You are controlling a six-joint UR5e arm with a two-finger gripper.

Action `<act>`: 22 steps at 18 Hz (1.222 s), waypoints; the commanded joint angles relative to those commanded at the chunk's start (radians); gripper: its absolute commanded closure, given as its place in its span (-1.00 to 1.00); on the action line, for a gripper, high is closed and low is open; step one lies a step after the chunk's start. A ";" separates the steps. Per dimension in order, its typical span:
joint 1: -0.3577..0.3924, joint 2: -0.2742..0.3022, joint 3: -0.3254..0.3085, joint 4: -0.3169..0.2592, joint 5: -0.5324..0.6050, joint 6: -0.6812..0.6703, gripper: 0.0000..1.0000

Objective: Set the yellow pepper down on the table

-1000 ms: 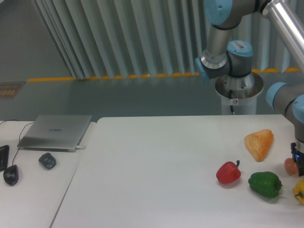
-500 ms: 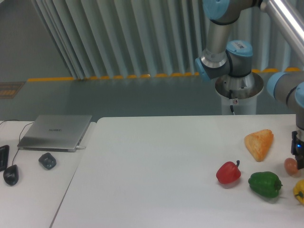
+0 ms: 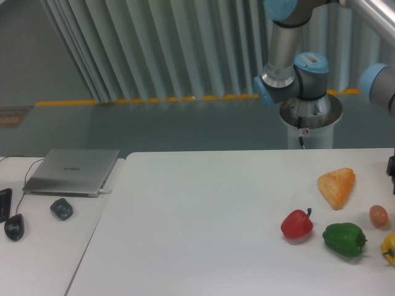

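**A:** Fixed camera view. What did the right edge show?

**B:** The yellow pepper lay on the table at the far right, partly cut off by the frame. It sat just beside the green pepper and near a small orange-pink round thing. Only a dark sliver of the gripper showed at the frame edge, above those items and apart from them.

**B:** Whether its fingers were spread or closed, I could not tell; nothing appeared to be held in the part that showed.

**A:** And the rest of the table?

**B:** A red pepper stood left of the green one, with an orange-yellow wedge-shaped pastry behind them. A laptop, a mouse and a small dark object lay on the side desk, well apart.

**A:** What could have gone wrong from there?

**B:** In my judgement, crowding was the hazard. A descent onto the yellow pepper could have clipped the green pepper or the round thing, knocking either aside. The pepper's glossy, lumpy skin might have slipped from a poorly centred grasp. It also sat close to what looked like the table's right side, so a nudge might have rolled it off.
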 joint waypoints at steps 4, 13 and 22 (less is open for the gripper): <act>0.008 -0.020 0.000 0.002 -0.003 0.074 -1.00; 0.014 -0.040 -0.038 0.008 -0.011 0.074 -1.00; 0.015 -0.038 -0.041 0.008 -0.012 0.074 -1.00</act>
